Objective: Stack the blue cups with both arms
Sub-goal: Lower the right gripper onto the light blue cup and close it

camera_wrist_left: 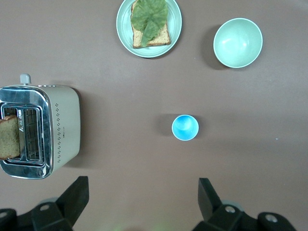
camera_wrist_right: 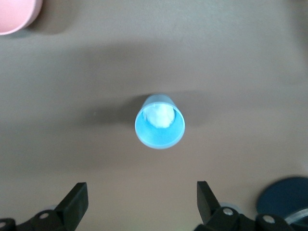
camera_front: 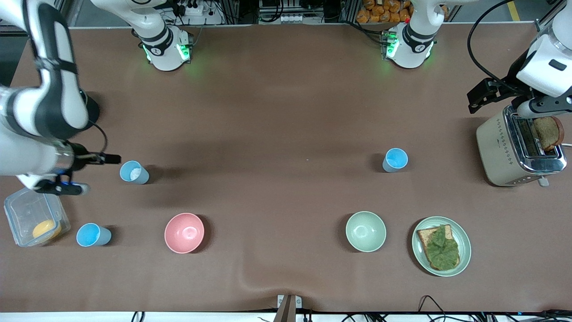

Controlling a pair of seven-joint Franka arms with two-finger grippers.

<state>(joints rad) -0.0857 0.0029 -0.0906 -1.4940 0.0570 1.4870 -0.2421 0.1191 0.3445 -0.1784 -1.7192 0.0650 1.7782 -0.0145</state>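
**Desk** (camera_front: 286, 112): brown cover. You have a wide bare stretch through the middle, between the two arms' ends. There is a wrinkle at the edge nearest the front camera.

**Blue cup, whitish inside** (camera_front: 134, 172): upright, toward the right arm's end, standing apart from everything else with bare desk all round its rim.

**Blue cup, bright blue inside** (camera_front: 93, 235): upright, nearer the front camera than the whitish one. It sits between the clear plastic container (camera_front: 35, 219), just beside it, and the pink bowl (camera_front: 184, 232).

**Third blue cup** (camera_front: 395, 159): upright, toward the left arm's end. It is well apart from the toaster (camera_front: 505, 152) and farther from the front camera than the pale green bowl (camera_front: 365, 231).

**Right tool** (camera_wrist_right: 142, 195): released, fingers spread wide and empty. It hangs over the desk beside the whitish cup, above the container's edge.

**Left tool** (camera_wrist_left: 142, 190): released, fingers wide and empty. It is up over the desk by the toaster, and its wrist view looks down on the third cup.

**Other stock:**
- A bread slice (camera_front: 548, 133) stands in the toaster slot.
- A pale green plate (camera_front: 464, 250) carries toast with a lettuce leaf (camera_front: 441, 248).
- The container holds a yellow-orange item (camera_front: 46, 229).
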